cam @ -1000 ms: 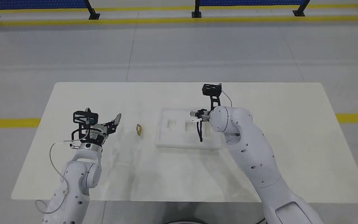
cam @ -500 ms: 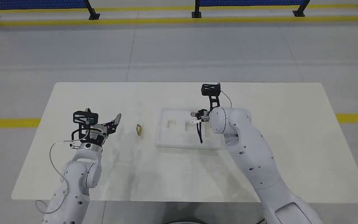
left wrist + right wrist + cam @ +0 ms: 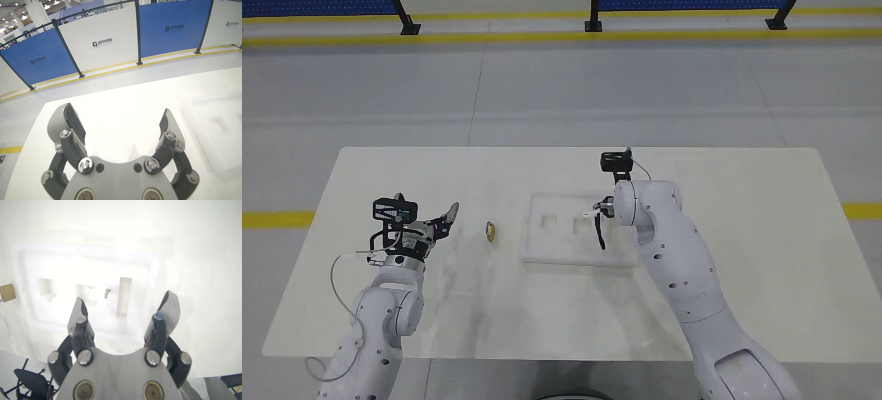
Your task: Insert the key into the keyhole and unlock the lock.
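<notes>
Start only: small silver key [image 3: 107,293] lying ungrasped on white foam tray [image 3: 155,275], brass padlock [image 3: 490,232] just beside tray, right gripper [image 3: 124,297] spread empty above key, left gripper [image 3: 118,113] spread empty beyond padlock, pickup, insertion, turn all ahead.

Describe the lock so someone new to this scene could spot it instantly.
Start at the white table and find the white foam tray at its middle. Just off the tray's edge on the robot's left, on the bare tabletop, sits the lock. It is small and brass-coloured, unlike the white tray and the greyish key lying inside it.
</notes>
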